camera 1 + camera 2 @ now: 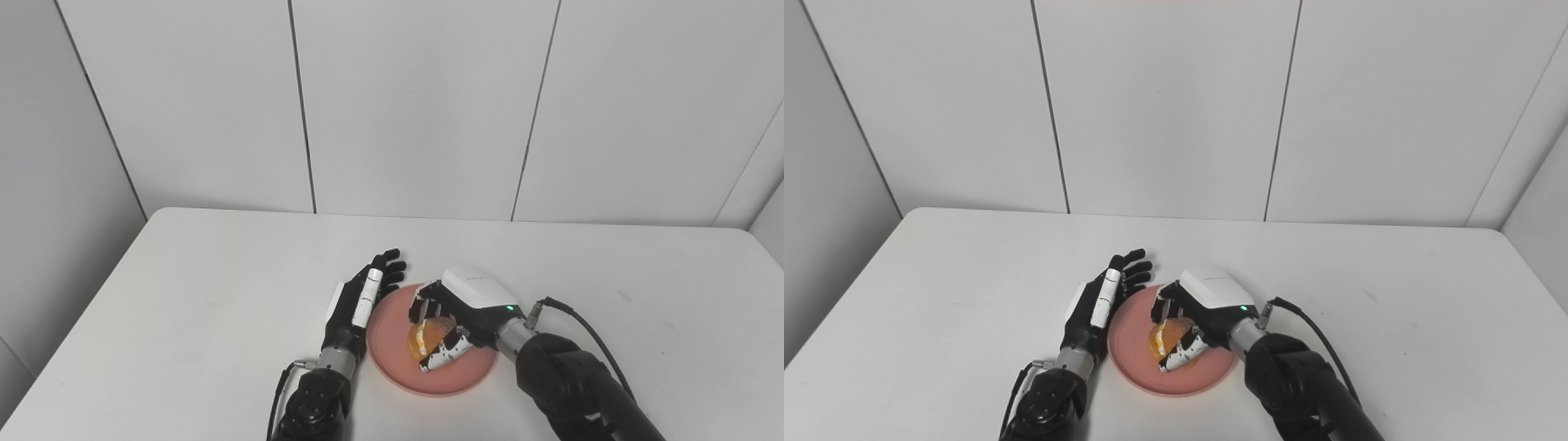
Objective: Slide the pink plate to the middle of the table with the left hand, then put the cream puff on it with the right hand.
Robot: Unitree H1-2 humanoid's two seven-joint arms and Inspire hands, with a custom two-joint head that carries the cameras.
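Left eye view | white table [184,318], grey panel walls [416,104] | right hand [465,312] fingers holding cream puff [427,338] | left hand [361,300] fingers spread

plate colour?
Pink, salmon-toned plate; it shows best in the left eye view.

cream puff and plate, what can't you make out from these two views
- Cream puff: underside hidden in both views by the right hand; whether it rests on the pink plate is unclear.
- Plate's left rim: behind the left hand; contact unclear.
- Both forearms: cut off by the bottom edge.
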